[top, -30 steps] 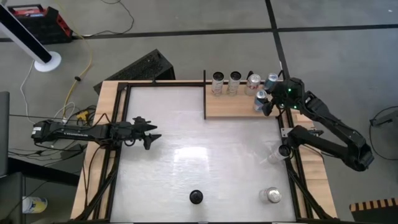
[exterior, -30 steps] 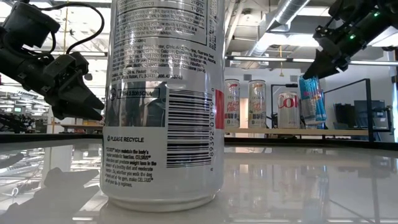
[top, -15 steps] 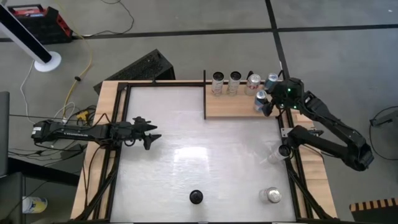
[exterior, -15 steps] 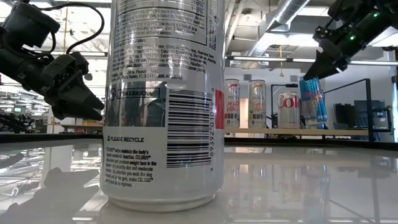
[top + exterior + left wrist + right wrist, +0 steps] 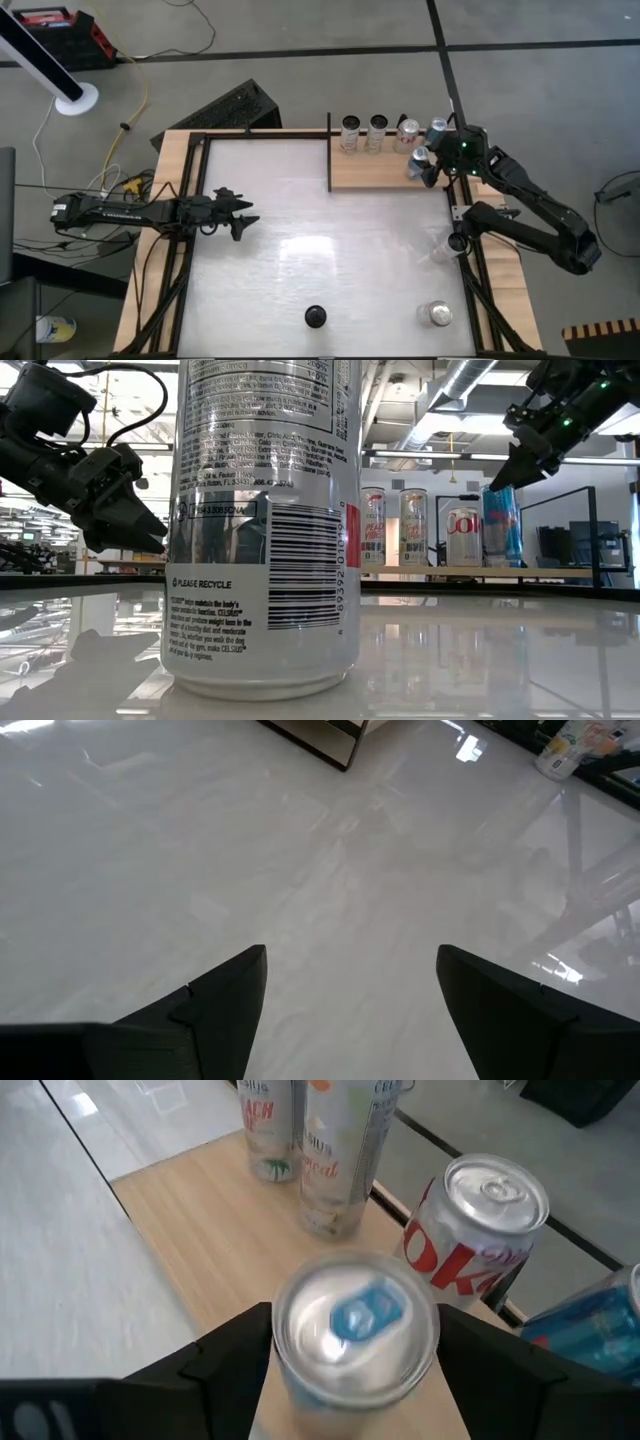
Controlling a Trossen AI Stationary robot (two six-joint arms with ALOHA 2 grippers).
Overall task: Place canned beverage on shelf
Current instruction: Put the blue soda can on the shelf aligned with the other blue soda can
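Note:
The shelf (image 5: 375, 172) is a light-wood panel at the table's far right, also seen in the right wrist view (image 5: 200, 1210). My right gripper (image 5: 428, 166) has just opened around a blue can (image 5: 355, 1330), which stands upright on the shelf's right part (image 5: 500, 525). My left gripper (image 5: 240, 215) hangs open and empty over the table's left side; its fingers stand apart over bare white tabletop in the left wrist view (image 5: 350, 985). My right gripper has the blue can loose between its two fingers, one on each side of the can's upper wall (image 5: 285, 1355), just below the rim. The fingers come from above, slanting down from the table's right side (image 5: 505, 470). The can stands upright with its base on the shelf.
Two pale slim cans (image 5: 350, 133) (image 5: 377, 133), a Coke can (image 5: 470, 1230) and another blue can (image 5: 437, 129) stand along the shelf's far edge, close behind the released can. A silver can (image 5: 437, 314) and a small black round thing (image 5: 315, 317) stand near the table's near edge.
The blue can in my right gripper has gone from tilted to upright and has come down a little onto the shelf. The gripper has opened a little and has hardly moved otherwise.

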